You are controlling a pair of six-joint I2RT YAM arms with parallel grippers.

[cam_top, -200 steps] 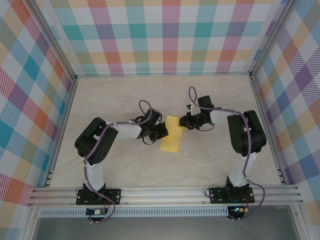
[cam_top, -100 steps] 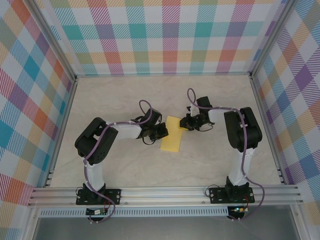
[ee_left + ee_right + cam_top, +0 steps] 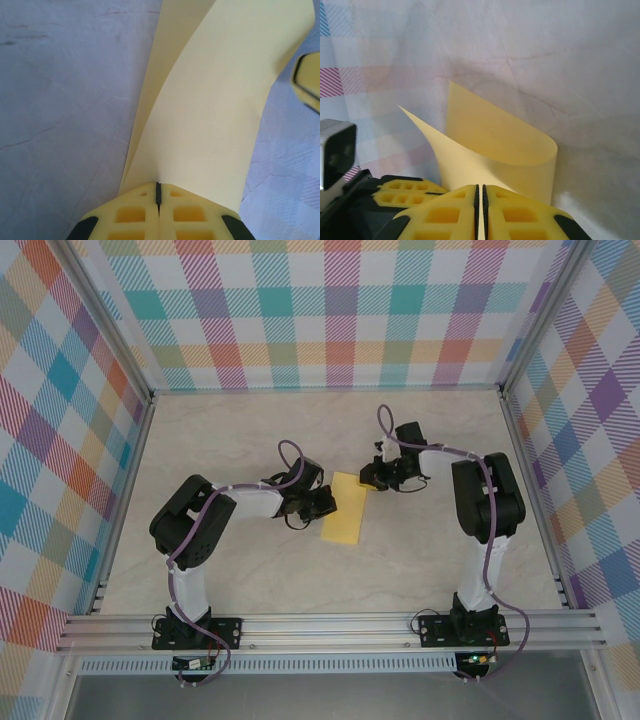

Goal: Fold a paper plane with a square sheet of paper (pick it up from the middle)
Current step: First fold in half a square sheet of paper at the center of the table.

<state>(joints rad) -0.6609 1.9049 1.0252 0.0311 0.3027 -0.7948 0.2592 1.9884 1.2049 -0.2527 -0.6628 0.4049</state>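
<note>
**Top external view.** We list one square sheet of paper (image 3: pixel 346 510): yellow, doubled over into a long strip, lying mid-surface (image 3: pixel 250 440) between the two arms. The left end effector (image 3: pixel 322 503) meets its left edge. The right end effector (image 3: pixel 372 476) meets its far right corner. We cannot tell from here how either pair of jaws stands. Checked walls (image 3: pixel 340 310) enclose the surface.

**Left wrist view.** The left end effector (image 3: pixel 158 192) has its fingers pressed together, pinching the near edge of the sheet (image 3: pixel 215 110). The paper runs away from the fingers, its upper layer lifted off a lower layer that shows along the left.

**Right wrist view.** The right end effector (image 3: pixel 480 192) has its fingers slightly open, with the edge of the sheet (image 3: pixel 505 150) between them. The paper curls over in an open loop just beyond the fingertips, above the pale surface (image 3: pixel 560 60).
</note>
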